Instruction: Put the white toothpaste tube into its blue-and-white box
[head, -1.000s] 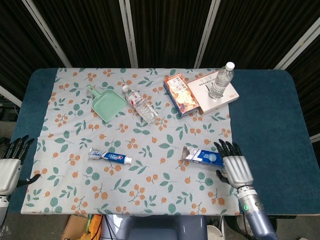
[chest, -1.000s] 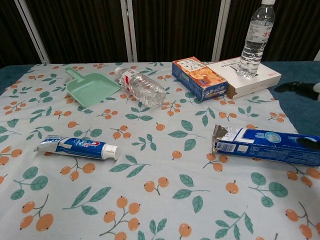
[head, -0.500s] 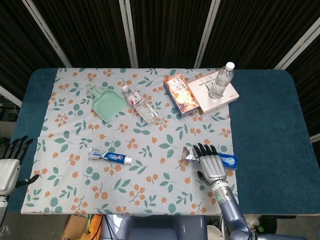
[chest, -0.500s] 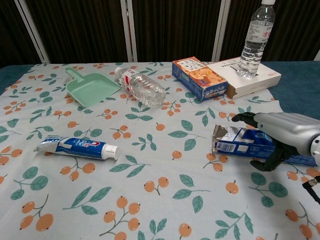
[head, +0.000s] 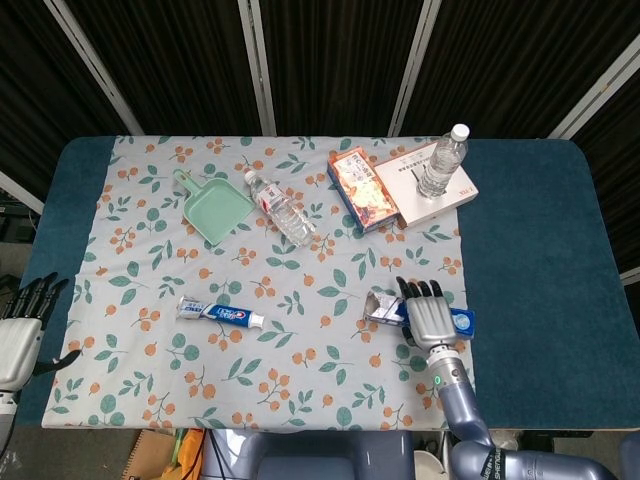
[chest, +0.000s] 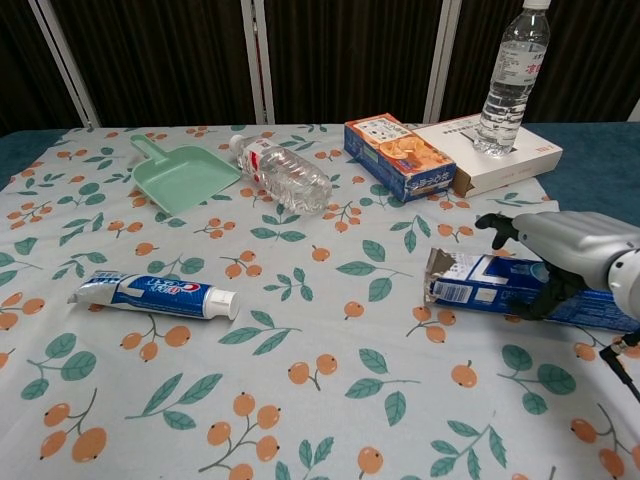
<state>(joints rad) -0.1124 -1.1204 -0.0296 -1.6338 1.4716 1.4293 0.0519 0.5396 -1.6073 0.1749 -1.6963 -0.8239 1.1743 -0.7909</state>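
Note:
The white toothpaste tube (head: 220, 314) (chest: 155, 295) lies flat on the floral cloth at front left, cap pointing right. Front right, the blue-and-white box (head: 385, 308) (chest: 480, 285) lies on its side with its torn-open end facing left toward the tube. My right hand (head: 430, 315) (chest: 570, 250) arches over the box's right half. Its fingers reach past the far side and its thumb is at the near side, while the box stays flat on the cloth. My left hand (head: 18, 335) hangs off the table's left edge, fingers spread, holding nothing.
A green dustpan (head: 212, 210) and a lying water bottle (head: 282, 208) sit at the back left. At the back right are a snack box (head: 360, 190) and a white box (head: 425, 185) with an upright bottle (head: 440, 160) on it. Bare cloth separates tube and box.
My right hand swept left from beside the box's right end to above the box, then settled slightly back to the right. Box, tube and left hand stayed put.

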